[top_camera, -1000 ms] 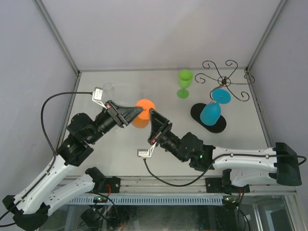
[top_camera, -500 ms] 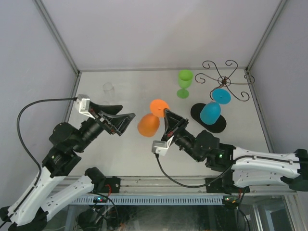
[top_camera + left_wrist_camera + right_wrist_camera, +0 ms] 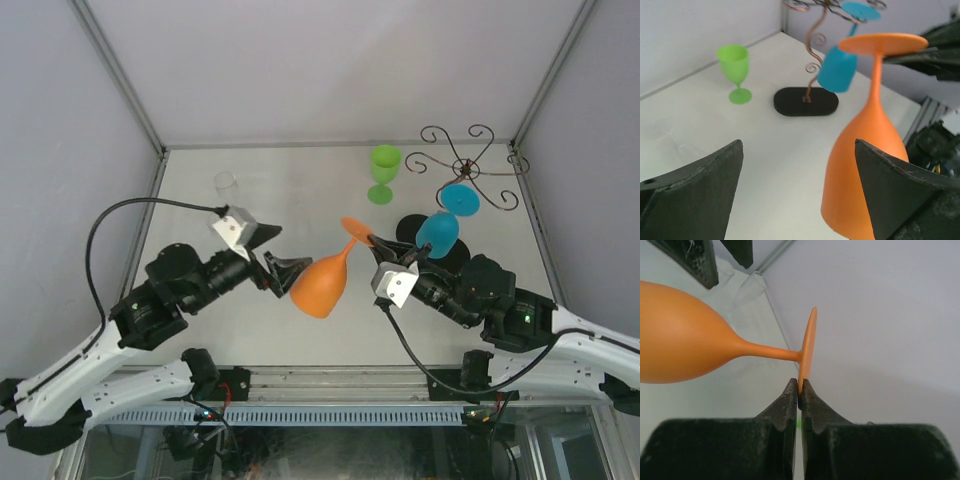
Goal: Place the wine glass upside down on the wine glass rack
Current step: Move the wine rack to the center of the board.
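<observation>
Having let go since the earlier frame, the left end effector [image 3: 283, 254] gapes wide in the top view, left of the thin dark wire wine glass rack [image 3: 466, 166], with the tilted, bowl-down orange plastic wine glass [image 3: 322, 285] between them; the left wrist view shows that rack behind the glass, and the right wrist view shows the right end effector [image 3: 800, 386] clamped on the glass's foot rim.

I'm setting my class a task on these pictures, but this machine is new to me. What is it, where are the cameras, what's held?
Two robot arms share a table. One picture looks down from above; the other two are from wrist cameras. The right arm's fingers pinch the foot of an orange wine glass, foot up. The left arm's fingers stand open beside its bowl. Also there: a green glass upright, a small clear glass, and a wire rack with a blue glass hanging upside down.
</observation>
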Robot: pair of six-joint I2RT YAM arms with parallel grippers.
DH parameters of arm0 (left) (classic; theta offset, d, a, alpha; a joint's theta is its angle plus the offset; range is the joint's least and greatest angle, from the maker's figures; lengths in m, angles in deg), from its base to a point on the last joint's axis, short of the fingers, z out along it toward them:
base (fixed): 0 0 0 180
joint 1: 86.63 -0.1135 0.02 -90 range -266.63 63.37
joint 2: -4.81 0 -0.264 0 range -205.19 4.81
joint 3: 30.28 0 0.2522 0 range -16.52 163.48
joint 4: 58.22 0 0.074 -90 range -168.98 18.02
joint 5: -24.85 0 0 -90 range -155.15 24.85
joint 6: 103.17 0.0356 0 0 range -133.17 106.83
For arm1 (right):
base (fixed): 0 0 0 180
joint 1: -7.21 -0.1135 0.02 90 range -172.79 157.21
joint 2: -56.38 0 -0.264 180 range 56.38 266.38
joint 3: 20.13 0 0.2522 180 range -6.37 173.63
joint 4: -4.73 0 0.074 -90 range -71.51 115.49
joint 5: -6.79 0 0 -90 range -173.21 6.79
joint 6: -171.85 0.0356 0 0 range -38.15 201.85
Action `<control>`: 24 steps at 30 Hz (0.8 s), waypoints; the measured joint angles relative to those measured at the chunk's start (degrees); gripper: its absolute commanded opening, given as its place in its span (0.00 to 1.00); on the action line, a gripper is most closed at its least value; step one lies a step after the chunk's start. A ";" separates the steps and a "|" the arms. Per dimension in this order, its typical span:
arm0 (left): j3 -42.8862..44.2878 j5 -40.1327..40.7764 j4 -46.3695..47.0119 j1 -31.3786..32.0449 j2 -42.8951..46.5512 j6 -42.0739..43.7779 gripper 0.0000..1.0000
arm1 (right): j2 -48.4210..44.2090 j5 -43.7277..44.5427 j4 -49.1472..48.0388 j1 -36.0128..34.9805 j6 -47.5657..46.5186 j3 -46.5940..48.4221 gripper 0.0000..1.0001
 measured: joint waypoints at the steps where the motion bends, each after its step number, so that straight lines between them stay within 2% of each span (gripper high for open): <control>1: 0.00 1.27 -0.07 2.51 -0.92 1.07 0.93 | -0.31 -0.76 1.25 0.52 0.98 0.17 0.00; 4: 0.00 3.39 0.15 7.26 -3.21 3.37 0.91 | -0.94 -3.23 4.31 1.40 3.23 0.35 0.00; 6: 0.00 4.26 0.52 8.22 -4.70 4.24 0.89 | -1.11 -4.83 6.67 1.62 4.44 0.55 0.00; 17: 0.00 2.27 2.97 8.72 -7.74 5.79 0.83 | -1.16 -8.55 10.45 1.62 7.89 1.49 0.00; 24: 0.00 -1.75 3.67 8.83 -9.07 5.62 0.84 | 0.04 -7.96 10.40 1.44 7.74 1.49 0.00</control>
